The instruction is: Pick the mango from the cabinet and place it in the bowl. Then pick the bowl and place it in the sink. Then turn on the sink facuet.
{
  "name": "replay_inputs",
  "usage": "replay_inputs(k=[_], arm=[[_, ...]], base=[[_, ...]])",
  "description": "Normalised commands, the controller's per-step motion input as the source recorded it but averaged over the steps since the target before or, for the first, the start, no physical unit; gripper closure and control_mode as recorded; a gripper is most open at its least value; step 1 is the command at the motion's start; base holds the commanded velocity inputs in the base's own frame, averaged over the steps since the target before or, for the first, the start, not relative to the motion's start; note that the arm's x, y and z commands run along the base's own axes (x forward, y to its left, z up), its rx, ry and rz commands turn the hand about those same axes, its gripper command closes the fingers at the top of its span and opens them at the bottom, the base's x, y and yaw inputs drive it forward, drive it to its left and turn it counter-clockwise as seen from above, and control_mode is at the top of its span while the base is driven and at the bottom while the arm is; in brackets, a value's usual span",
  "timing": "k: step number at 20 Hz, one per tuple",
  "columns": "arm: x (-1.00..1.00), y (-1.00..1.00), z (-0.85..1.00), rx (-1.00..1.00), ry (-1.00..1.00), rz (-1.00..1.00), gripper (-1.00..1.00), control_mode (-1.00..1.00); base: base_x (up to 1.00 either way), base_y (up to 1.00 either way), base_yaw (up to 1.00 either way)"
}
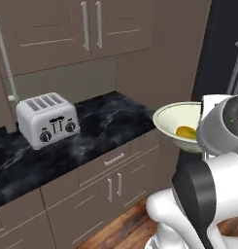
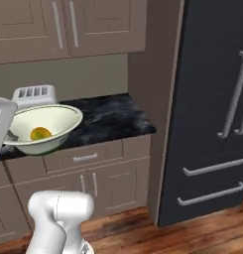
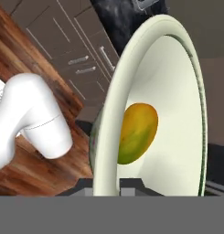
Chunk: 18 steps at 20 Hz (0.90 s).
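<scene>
One mango (image 3: 137, 132), yellow-orange with a green tinge at its lower end, lies inside the one cream-white bowl (image 3: 177, 114). My claw (image 3: 107, 185) is clenched on the bowl's rim: in the hand view one dark fingertip sits on each side of the rim's edge, at the bottom. The bowl is in the air, tilted, clear of the counter. In the left base view the bowl (image 1: 176, 119) hangs just past the counter's right end, with the mango (image 1: 186, 132) low against its far wall. In the right base view the bowl (image 2: 48, 119) appears in front of the counter edge, and the mango (image 2: 40, 133) rests near its bottom.

Behind the bowl runs one black marbled countertop (image 1: 101, 124). On it stands one silver four-slot toaster (image 1: 46, 118) with two dark knobs, well apart from the bowl. Taupe base drawers and cupboard doors (image 1: 113, 182) sit beneath the counter, and taupe wall cabinets (image 2: 68, 27) hang above it. To the right stands one dark refrigerator (image 2: 212, 109) with pale bar handles. The floor (image 2: 192, 238) is reddish wood planks.
</scene>
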Motion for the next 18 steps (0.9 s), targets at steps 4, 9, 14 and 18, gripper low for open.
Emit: replay_inputs(k=[4,9,14,18], arm=[[0.0,0.0,0.0,0.0,0.0,0.0,1.0,1.0],[0.0,0.0,0.0,0.0,0.0,0.0,1.0,1.0],[0.0,0.0,0.0,0.0,0.0,0.0,1.0,1.0],[0.0,0.0,0.0,0.0,0.0,0.0,1.0,1.0]], base=[[0.0,-0.28,-0.8],[-0.02,-0.15,-0.83],[-0.06,-0.12,-0.82],[-0.08,-0.18,-0.8]])
